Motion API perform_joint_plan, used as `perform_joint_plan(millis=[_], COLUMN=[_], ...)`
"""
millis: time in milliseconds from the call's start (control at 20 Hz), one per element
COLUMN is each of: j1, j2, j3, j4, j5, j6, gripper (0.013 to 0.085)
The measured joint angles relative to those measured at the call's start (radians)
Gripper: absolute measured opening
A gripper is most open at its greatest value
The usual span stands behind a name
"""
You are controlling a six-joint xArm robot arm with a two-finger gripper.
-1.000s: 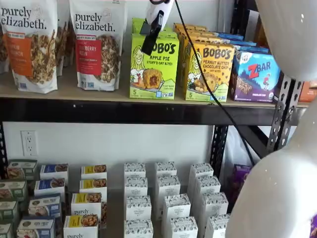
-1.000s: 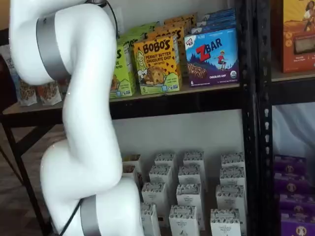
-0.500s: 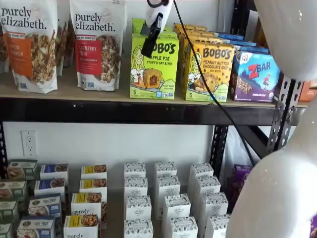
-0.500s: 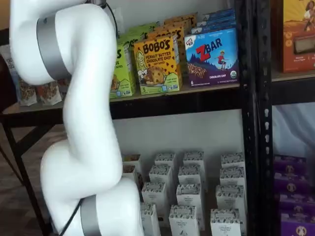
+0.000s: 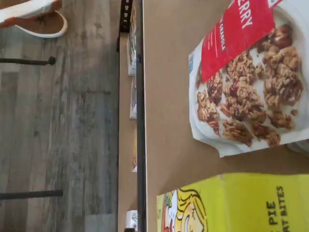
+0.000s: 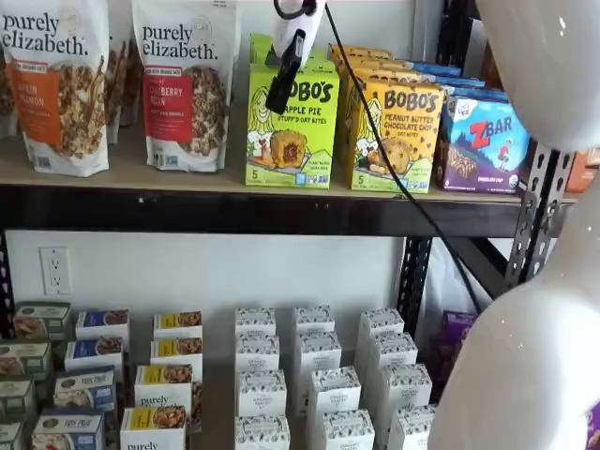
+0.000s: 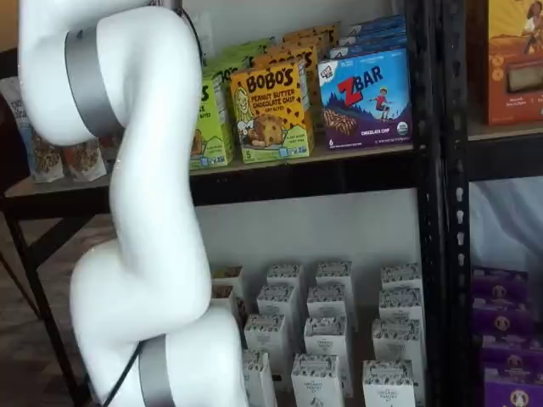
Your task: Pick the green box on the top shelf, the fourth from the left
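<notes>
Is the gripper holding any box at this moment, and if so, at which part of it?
Nothing is held. The gripper hangs in front of the green box, which stands on the top shelf; its fingers are not closed on it.

White wall [image 6: 206, 267] behind the racking, with one white electrical outlet [image 6: 54, 270] mounted low at the left. Grey wood-plank floor [image 5: 58, 121] visible in the wrist view. Racking consists of black perforated uprights [image 7: 433, 212] with a diagonal brace [image 6: 487, 264]; lighting is even, with no window in view.
</notes>
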Motion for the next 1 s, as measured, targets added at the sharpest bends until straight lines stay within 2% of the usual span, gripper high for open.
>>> perform_joint_plan(millis=[300,400,450,500,650,700,750,900,1000], j1=[-0.005,-0.005,-0.006,-0.006,-0.006,-0.006,-0.006,-0.007,-0.007], j2=[-0.006,-0.009,-0.009,-0.010,-0.011,-0.011,-0.011,-0.012,-0.012], j3=[0.009,0.013,0.013,0.014,0.015,0.015,0.016,0.017,0.017], j4=[0.013,0.014,0.014,0.014,0.014,0.014,0.015,0.016,0.017], j5=[-0.015,-0.021,-0.021,-0.021,-0.020,-0.020,-0.020,-0.020,-0.019], j6=[-0.005,-0.006,-0.006,-0.006,-0.007,-0.007,-0.007,-0.007,-0.007], gripper=[0.0850,0.0770,0.0770,0.0730,0.0690,0.0650,0.0650,0.0570,0.0570])
